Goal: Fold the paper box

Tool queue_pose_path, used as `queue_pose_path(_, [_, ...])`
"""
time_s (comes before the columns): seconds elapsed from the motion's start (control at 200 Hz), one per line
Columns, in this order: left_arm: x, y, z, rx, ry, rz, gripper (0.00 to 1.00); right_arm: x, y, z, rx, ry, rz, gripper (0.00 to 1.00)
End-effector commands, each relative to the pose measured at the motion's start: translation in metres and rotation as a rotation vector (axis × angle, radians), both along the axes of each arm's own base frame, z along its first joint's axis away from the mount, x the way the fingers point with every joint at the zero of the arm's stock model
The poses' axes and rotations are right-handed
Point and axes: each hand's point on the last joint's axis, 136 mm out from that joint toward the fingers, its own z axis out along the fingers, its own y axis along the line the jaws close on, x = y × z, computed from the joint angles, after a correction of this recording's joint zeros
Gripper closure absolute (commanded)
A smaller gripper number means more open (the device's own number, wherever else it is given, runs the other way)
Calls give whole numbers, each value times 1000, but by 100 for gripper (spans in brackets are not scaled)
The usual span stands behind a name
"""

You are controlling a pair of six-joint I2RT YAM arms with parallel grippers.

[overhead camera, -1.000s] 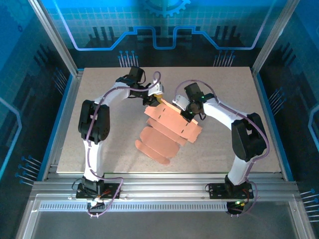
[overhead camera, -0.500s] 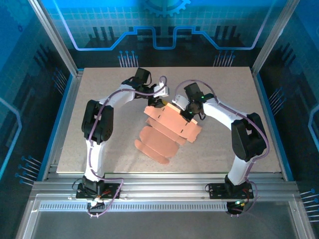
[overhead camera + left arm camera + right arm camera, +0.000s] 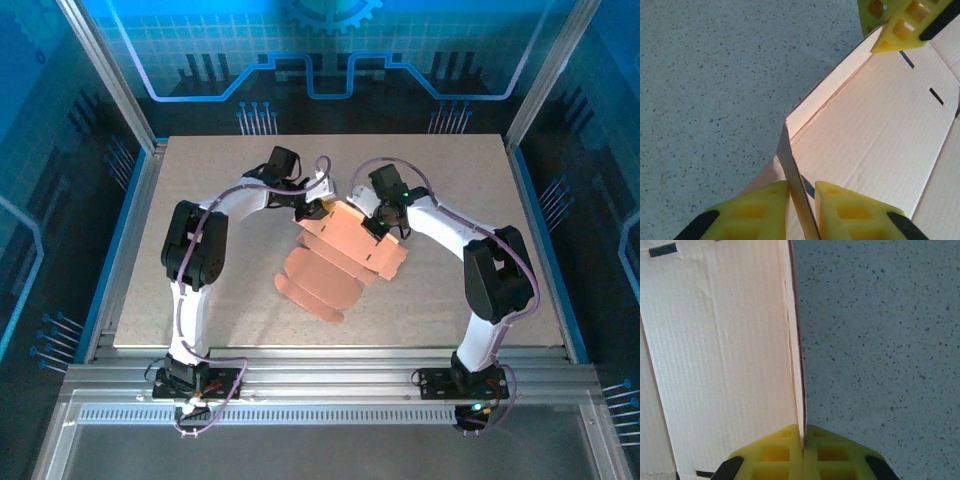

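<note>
- Paper box (image 3: 345, 250), top external view: a part-folded salmon sheet at the middle of the table (image 3: 200, 200), its rounded flaps lying flat toward the table's near edge. The left gripper (image 3: 322, 205) and right gripper (image 3: 378, 228) meet its far end.
- Left wrist view: the left gripper (image 3: 800, 187) straddles an upright side wall of the paper box (image 3: 875, 130) at a corner. One finger touches it and the other is just beside it; I cannot tell if the pinch is complete. The right gripper (image 3: 885, 30) is at the far wall.
- Right wrist view: the right gripper (image 3: 802, 432) is clenched on the thin raised wall of the paper box (image 3: 725, 350), with bare table (image 3: 880, 340) beside it.
- Judged step: raising the side walls. The next move needs both walls held square while the corner tab goes in.
</note>
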Motion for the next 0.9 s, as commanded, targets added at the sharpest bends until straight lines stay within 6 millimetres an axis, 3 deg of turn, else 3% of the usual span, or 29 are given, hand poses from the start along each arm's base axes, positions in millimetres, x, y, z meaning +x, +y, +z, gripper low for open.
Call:
queue_pose_path(0.0, [-9,-14,36,-97,-22,-7,81,15,2,11,-3,-65,-60,100])
queue_pose_path(0.17, [-9,-24,41,-136,21,50,82,20,0,5,-34,-68,-115,100])
queue_pose_path(0.375, [21,-23,41,-176,65,316,78,30,4,6,-53,-118,-209,100])
queue_pose_path(0.465, [20,-26,40,-181,40,338,76,30,9,3,-41,-122,-230,100])
queue_pose_path(0.8, [27,-22,35,-203,93,460,93,28,17,3,11,-97,-277,100])
queue_pose_path(0.896, [31,-21,33,-232,143,535,90,28,19,4,34,-92,-293,100])
